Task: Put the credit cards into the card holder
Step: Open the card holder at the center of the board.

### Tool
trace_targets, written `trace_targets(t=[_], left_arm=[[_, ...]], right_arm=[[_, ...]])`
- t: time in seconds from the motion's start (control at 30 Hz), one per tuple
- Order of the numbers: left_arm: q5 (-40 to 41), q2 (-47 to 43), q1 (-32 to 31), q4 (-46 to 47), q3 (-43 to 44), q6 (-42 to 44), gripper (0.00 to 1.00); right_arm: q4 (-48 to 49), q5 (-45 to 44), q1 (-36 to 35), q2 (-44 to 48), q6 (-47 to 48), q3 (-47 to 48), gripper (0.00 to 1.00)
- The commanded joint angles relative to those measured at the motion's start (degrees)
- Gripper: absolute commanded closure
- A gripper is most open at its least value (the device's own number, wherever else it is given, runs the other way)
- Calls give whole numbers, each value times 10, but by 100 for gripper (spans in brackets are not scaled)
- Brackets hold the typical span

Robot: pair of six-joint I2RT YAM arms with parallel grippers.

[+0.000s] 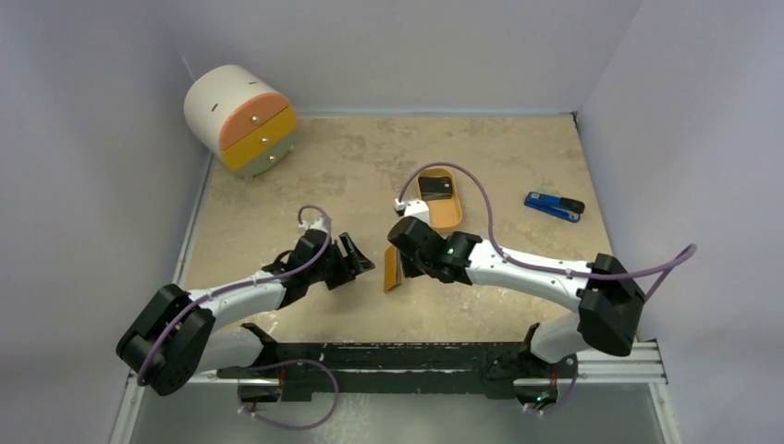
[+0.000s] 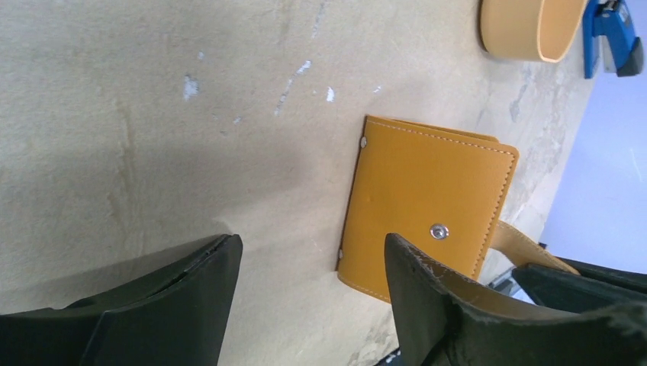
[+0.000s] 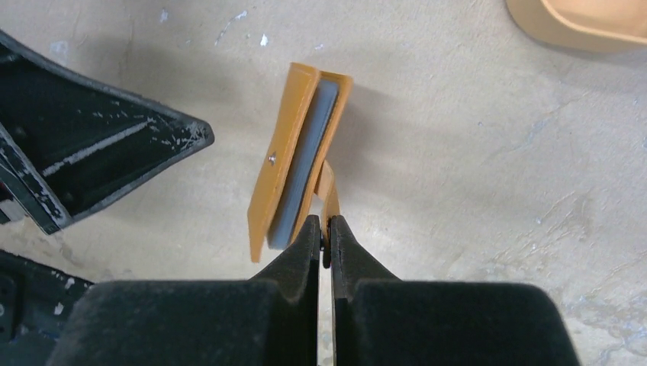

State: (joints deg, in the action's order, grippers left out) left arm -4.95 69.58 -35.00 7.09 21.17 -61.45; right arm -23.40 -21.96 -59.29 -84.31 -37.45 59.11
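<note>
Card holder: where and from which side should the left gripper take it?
On the card holder, grip the free stud-bearing flap's edge, from the left arm's side: it is upright, slightly agape, and the right gripper pinches its tab. The left gripper is open there.

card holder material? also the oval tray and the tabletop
card holder: looks like leather or faux leather, matte tan, stitched edges, metal snap, pale grey lining. oval tray: probably moulded plastic, smooth, uniform orange. tabletop: beige stone-look laminate or vinyl, mottled and scuffed; can't tell which.
</note>
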Motion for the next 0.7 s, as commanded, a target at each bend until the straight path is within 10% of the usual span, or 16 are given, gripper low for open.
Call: trace_targets(t=[0.0, 0.67], left_arm=[[-29, -13, 0, 54, 6, -6, 29], [-29, -51, 1, 38, 5, -7, 28]], right_arm=[[27, 38, 0, 43, 2, -29, 100], [98, 77, -4, 63, -18, -48, 100]])
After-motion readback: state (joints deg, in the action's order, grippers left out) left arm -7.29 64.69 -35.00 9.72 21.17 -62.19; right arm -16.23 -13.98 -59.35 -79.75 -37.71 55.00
